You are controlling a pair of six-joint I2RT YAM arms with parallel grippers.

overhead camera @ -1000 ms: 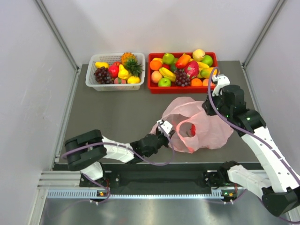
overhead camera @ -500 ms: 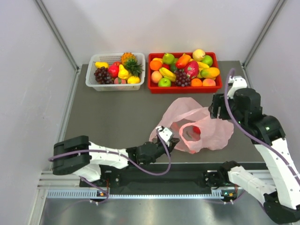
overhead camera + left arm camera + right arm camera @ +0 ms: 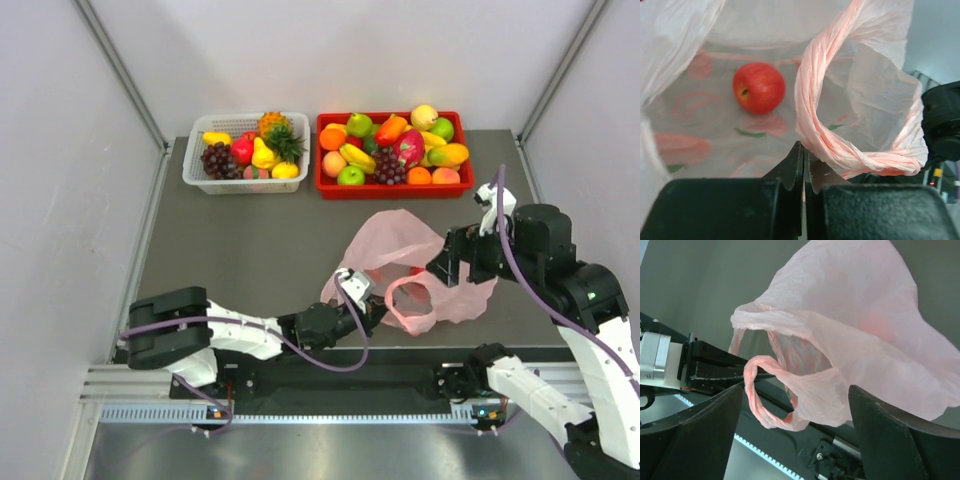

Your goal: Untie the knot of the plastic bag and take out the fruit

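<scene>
The pink plastic bag (image 3: 400, 245) lies crumpled at the table's near middle. My left gripper (image 3: 370, 303) is at its near left edge, jaws shut with a sliver of the pink plastic between them (image 3: 804, 152). In the left wrist view a twisted handle loop (image 3: 812, 115) curls just past the tips, and one fruit, a red apple (image 3: 759, 87), rests inside the bag. My right gripper (image 3: 447, 268) hovers over the bag's right side, wide open (image 3: 795, 415) and holding nothing; the handle loop (image 3: 757, 395) lies below it. The knot is out of view.
A white basket (image 3: 192, 165) with pineapple, grapes and other fruit stands at the back left. A red tray (image 3: 322, 186) heaped with fruit is beside it at the back right. The rail of the arm bases runs along the near edge.
My right gripper opened, let the bag go and moved up and nearer from beside the red tray. The bag sagged flatter. My left gripper stayed shut on the bag's edge.
</scene>
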